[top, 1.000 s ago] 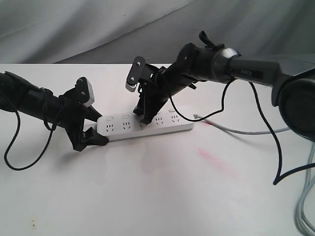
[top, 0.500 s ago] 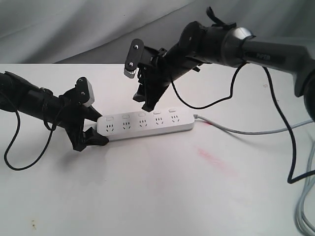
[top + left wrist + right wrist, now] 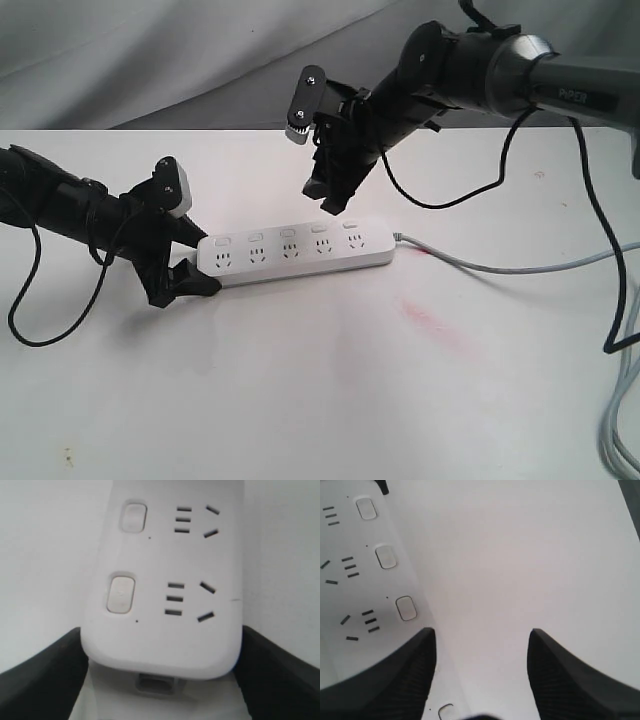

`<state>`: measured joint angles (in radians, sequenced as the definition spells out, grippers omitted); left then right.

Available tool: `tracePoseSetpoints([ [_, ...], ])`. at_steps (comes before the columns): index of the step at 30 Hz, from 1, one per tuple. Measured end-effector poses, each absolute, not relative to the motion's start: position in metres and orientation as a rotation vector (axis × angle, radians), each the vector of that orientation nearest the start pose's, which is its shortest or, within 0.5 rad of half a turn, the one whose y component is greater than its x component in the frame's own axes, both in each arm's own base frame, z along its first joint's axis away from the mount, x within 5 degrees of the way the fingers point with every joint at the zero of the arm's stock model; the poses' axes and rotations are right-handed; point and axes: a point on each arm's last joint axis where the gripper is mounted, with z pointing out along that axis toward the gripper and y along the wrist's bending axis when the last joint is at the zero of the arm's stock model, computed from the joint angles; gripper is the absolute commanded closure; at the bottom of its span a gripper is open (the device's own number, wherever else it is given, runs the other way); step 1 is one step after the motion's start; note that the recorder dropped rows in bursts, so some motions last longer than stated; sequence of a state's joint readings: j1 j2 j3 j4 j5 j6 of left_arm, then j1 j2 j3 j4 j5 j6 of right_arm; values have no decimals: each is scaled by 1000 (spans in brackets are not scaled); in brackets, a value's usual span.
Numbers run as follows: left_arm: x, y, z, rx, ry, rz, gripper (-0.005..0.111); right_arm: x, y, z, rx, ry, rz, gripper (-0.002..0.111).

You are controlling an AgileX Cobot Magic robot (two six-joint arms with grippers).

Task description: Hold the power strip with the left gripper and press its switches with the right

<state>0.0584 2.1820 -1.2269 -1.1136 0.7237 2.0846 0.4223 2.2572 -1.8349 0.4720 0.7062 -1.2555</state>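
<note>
The white power strip [image 3: 295, 250] lies flat on the table, its row of switches [image 3: 286, 234] along the far side. My left gripper [image 3: 200, 262] is shut on the strip's left end, one finger on each long side. In the left wrist view the strip [image 3: 165, 605] fills the frame between the black fingers [image 3: 45, 680], and two switches [image 3: 121, 594] show. My right gripper [image 3: 325, 200] hangs open near the strip's right half, touching nothing. The right wrist view looks down past its gripper [image 3: 481, 632] at the strip [image 3: 355, 595] and several switches [image 3: 406, 608].
The strip's grey cord [image 3: 480, 265] runs off to the right across the white table [image 3: 300, 400]. More grey cables [image 3: 620, 420] hang at the right edge. A faint pink smear [image 3: 435, 325] marks the table. A thin black cable [image 3: 30, 320] loops at the left.
My right gripper has lifted off the strip's middle and moved up and to the right. The left gripper and the strip have stayed where they were.
</note>
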Motion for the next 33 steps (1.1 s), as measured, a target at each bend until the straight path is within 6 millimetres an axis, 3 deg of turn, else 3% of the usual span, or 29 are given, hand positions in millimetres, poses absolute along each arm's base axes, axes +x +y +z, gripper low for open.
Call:
tracePoseSetpoints([
  [3,399,-31,86,1351,2093,-460,49,446,229,180,-1614,1923,199,57],
  [11,399,-31,86,1351,2093,-460,49,449,230,142,-1642,1986,226,57],
  [33,399,-31,86,1351,2093,-460,49,453,231,133,-1594,1997,226,57],
])
